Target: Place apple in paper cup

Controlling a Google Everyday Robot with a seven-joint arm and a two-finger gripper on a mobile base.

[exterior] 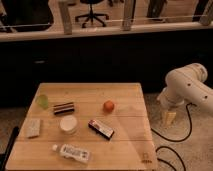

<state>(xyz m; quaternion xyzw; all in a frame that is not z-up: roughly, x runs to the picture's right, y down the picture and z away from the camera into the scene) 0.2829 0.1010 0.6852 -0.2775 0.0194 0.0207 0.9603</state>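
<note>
The apple [108, 105] is a small orange-red fruit lying on the wooden table [125, 145], right of centre. The paper cup [68, 124] is short and white and stands upright left of centre, with its mouth facing up. It is apart from the apple, down and to the left of it. My white arm [187, 85] is off the table's right side. My gripper [170, 117] hangs down beside the right edge of the table, well away from both the apple and the cup, with nothing seen in it.
A translucent green cup [42, 101] stands at the far left. A dark striped bar [63, 108] lies behind the white cup, a black packet [101, 128] to its right and a grey packet [33, 127] to its left. A bottle [72, 151] lies near the front edge. Cables [175, 135] trail on the floor at right.
</note>
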